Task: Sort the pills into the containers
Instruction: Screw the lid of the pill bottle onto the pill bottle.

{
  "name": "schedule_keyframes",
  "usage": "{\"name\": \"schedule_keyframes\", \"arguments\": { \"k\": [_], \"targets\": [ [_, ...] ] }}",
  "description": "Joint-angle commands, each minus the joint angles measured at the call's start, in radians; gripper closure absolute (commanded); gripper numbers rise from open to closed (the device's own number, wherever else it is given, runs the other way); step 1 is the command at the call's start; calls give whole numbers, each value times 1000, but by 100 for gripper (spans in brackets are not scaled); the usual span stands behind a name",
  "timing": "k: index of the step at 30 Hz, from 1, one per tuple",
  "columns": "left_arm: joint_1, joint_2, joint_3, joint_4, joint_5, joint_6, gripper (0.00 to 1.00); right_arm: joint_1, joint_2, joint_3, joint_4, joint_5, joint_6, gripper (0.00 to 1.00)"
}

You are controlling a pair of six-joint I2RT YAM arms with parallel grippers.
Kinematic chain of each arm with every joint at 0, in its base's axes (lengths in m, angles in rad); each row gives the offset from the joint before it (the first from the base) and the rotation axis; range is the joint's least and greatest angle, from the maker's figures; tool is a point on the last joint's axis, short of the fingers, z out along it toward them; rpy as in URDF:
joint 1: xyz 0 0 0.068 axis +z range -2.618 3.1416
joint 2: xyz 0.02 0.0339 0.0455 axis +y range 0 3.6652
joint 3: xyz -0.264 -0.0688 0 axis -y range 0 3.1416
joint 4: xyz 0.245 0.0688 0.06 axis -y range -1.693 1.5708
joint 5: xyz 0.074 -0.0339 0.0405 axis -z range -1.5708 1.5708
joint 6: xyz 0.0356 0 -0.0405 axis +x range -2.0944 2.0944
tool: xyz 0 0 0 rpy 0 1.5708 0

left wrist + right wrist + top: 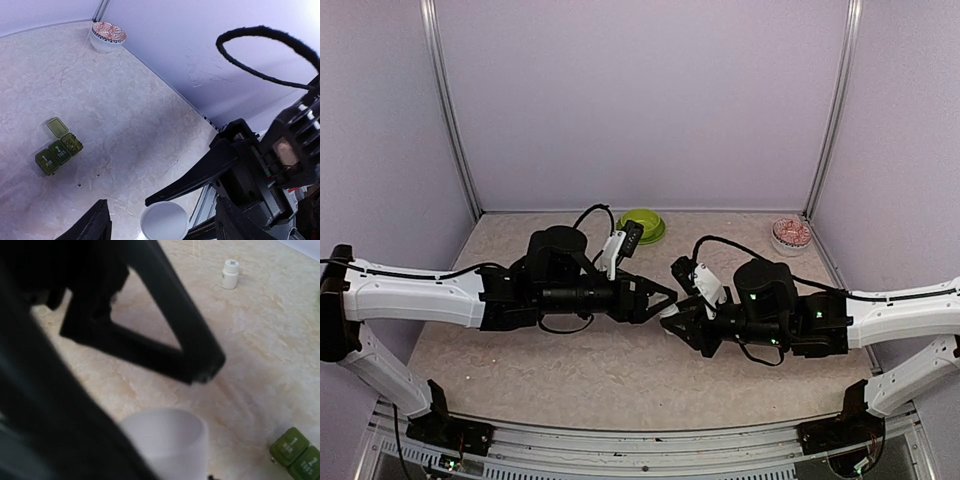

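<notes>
Pill box [59,150], dark green, three compartments in a row, lying flat toward the middle of the surface, well apart from the patterned bowl [107,35] in the far right corner. Two lids, marked 1 and 2, are down. The third is flipped back, presumably so that this compartment can receive pills. Its interior looks speckled, and a speck [97,175] lies on the surface near the box; whether either is pills cannot be told.

A capped white bottle [167,437], cap up, is pinched by the right end effector [678,322], probably to present it steadily. The left end effector [665,300] is spread, with the bottle's cap between its fingers and no contact visible, apparently placed to grip and twist the cap. The box lies apart from both end effectors, off to the left in the left wrist view. A capped bottle [230,274] stands well beyond.
</notes>
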Motion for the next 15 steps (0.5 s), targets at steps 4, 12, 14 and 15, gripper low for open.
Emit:
{"name": "schedule_keyframes", "arguments": {
  "k": [4, 12, 14, 15],
  "targets": [
    [12, 38, 46, -87, 0, -9, 39, -4, -12, 8, -6, 18, -14, 71],
    [15, 47, 42, -65, 19, -14, 52, -6, 6, 19, -16, 26, -23, 71],
    [16, 48, 45, -65, 26, -13, 52, -4, 10, 23, -17, 26, -25, 71],
    [16, 48, 45, -64, 29, -14, 51, -4, 11, 24, -18, 26, -26, 71]
  ]
}}
